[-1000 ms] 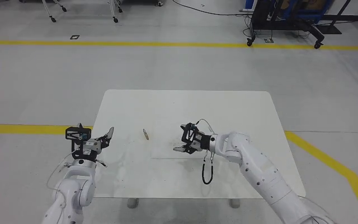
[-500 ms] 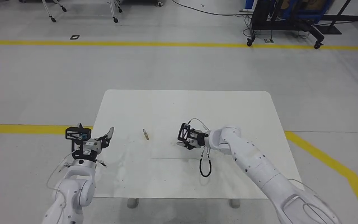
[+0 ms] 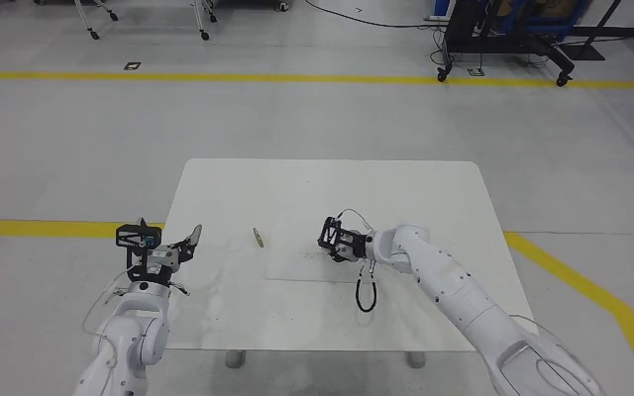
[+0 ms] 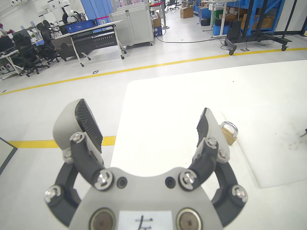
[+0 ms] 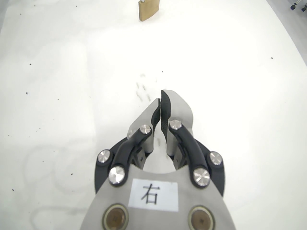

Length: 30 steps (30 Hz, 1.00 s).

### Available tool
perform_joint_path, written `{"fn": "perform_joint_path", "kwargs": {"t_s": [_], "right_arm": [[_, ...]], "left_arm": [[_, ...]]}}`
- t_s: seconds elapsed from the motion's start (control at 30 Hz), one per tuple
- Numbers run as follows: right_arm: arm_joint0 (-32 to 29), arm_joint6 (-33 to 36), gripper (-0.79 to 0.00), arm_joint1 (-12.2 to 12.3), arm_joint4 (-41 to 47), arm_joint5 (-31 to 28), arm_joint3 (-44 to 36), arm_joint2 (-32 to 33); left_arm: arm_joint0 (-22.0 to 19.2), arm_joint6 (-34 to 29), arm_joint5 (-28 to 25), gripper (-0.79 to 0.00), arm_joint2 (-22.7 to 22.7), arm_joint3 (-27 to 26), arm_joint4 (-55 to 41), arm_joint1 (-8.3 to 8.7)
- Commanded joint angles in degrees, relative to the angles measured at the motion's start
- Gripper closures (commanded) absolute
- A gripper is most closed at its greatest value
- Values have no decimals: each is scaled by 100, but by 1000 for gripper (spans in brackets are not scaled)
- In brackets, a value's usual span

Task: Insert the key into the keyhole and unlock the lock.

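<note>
A brass padlock (image 3: 258, 237) with a silver shackle stands upright on the white table (image 3: 396, 188), left of centre. The padlock (image 5: 149, 3) lies well ahead of my right gripper (image 5: 160, 95). That right gripper (image 3: 325, 247) sits low over the table's middle, its jaws shut tip to tip. I cannot tell whether anything is pinched between the pads. My left gripper (image 4: 144, 107) hangs open and empty off the table's left edge. The padlock (image 4: 229, 134) is partly hidden behind one of its fingers. In the top view the left gripper (image 3: 188, 245) is a short way left of the lock.
A thin white sheet (image 4: 263, 163) covers the table's middle, under the right gripper. A black cable loop (image 3: 365, 292) hangs from the right arm over the table. Yellow floor lines run past the table's sides.
The right gripper has shifted a little toward the far side of the table and lowered near the surface. The left arm and the padlock have stayed put.
</note>
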Motion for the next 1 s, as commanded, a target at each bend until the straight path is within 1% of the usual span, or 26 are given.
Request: {"fn": "perform_joint_path", "kwargs": {"t_s": [0.0, 0.1, 0.23, 0.33, 0.4, 0.53, 0.6, 0.63, 0.97], "right_arm": [[-89, -139, 0, 50, 17, 15, -78, 130], [-282, -467, 0, 139, 125, -38, -263, 375], [-635, -937, 0, 269, 489, -103, -521, 815], [-951, -1162, 0, 359, 971, -265, -743, 1167], [-1192, -1277, 0, 414, 1481, -399, -856, 1432], [-1647, -1104, 0, 511, 2658, -566, -1058, 1915], [-1822, -811, 0, 561, 3333, -670, -1121, 2121], [-1876, -715, 0, 580, 3516, -705, -1177, 2189], [-1876, -715, 0, 580, 3516, -705, -1177, 2189]], "left_arm": [[0, 0, 0, -785, 0, 0, 0, 0], [0, 0, 0, -785, 0, 0, 0, 0], [0, 0, 0, -785, 0, 0, 0, 0], [0, 0, 0, -785, 0, 0, 0, 0], [0, 0, 0, -785, 0, 0, 0, 0], [0, 0, 0, -785, 0, 0, 0, 0], [0, 0, 0, -785, 0, 0, 0, 0], [0, 0, 0, -785, 0, 0, 0, 0], [0, 0, 0, -785, 0, 0, 0, 0]]}}
